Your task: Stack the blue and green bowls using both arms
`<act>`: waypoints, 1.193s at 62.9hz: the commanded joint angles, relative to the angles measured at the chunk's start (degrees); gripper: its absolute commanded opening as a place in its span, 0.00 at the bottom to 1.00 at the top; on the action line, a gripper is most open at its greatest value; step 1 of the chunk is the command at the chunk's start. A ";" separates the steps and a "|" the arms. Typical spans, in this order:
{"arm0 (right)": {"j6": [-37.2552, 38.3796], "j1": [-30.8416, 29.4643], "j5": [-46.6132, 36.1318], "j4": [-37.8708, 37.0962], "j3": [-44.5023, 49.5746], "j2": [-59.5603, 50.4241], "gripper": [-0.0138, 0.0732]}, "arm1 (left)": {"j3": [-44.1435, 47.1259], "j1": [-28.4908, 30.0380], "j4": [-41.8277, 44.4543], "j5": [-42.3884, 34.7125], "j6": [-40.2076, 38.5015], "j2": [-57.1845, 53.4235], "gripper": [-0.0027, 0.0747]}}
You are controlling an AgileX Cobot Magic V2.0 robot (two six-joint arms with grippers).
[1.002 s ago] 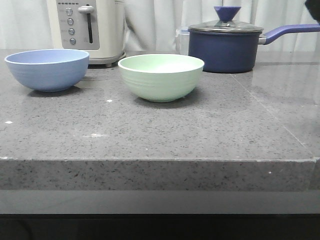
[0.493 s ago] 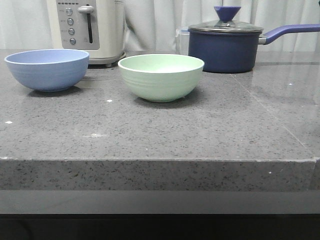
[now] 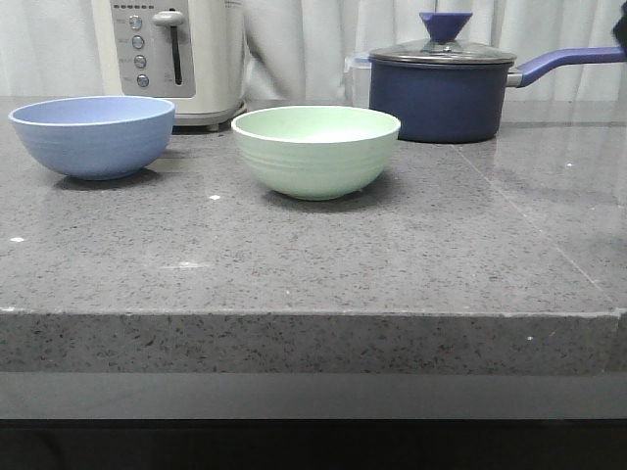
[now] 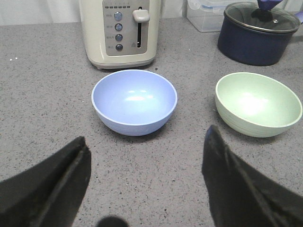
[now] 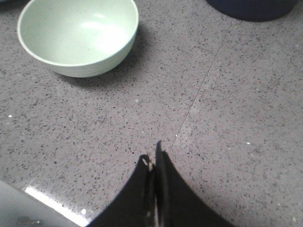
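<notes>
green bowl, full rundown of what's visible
The green bowl is round, matte pale mint, with faint horizontal ridges below the rim. It looks empty and undamaged, standing upright on the grey speckled counter, right of the blue bowl with a clear gap between them. Nothing touches it; neither gripper is at it.

Cut off and hidden at the frame edges

We see the toaster [image 3: 168, 59] and the saucepan's handle [image 3: 568, 64] cropped in the front view; a dark scrap at that view's right edge is too small to identify. The saucepan [image 5: 251, 8] is mostly cropped in the right wrist view, and the clear container [image 4: 204, 16] sits partly behind it in the left wrist view.
</notes>
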 commanded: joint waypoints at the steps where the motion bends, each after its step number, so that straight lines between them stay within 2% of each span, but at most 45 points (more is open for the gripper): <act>1: -0.62 0.06 -5.94 0.45 -1.69 2.42 0.09 | -1.49 -0.54 -0.14 -4.13 -0.07 0.48 0.67; 28: -1.64 1.80 -11.89 3.32 -8.70 19.61 0.09 | -1.49 -0.54 -0.14 -4.13 -0.07 0.48 0.67; 36: -8.03 1.80 -8.50 7.57 -11.82 23.10 0.09 | -1.49 -0.54 -0.14 -4.13 -0.07 0.48 0.67; 41: -12.60 1.75 -6.71 12.87 -13.80 24.89 0.09 | -1.49 -0.54 -0.14 -4.13 -0.07 0.48 0.67; 49: -17.38 1.53 -6.93 18.16 -15.97 27.07 0.09 | -1.49 -0.54 -0.14 -4.13 -0.07 0.48 0.67; 75: -18.69 1.53 -10.83 18.36 -16.32 28.90 0.09 | -1.49 -0.54 -0.14 -4.13 -0.07 0.48 0.67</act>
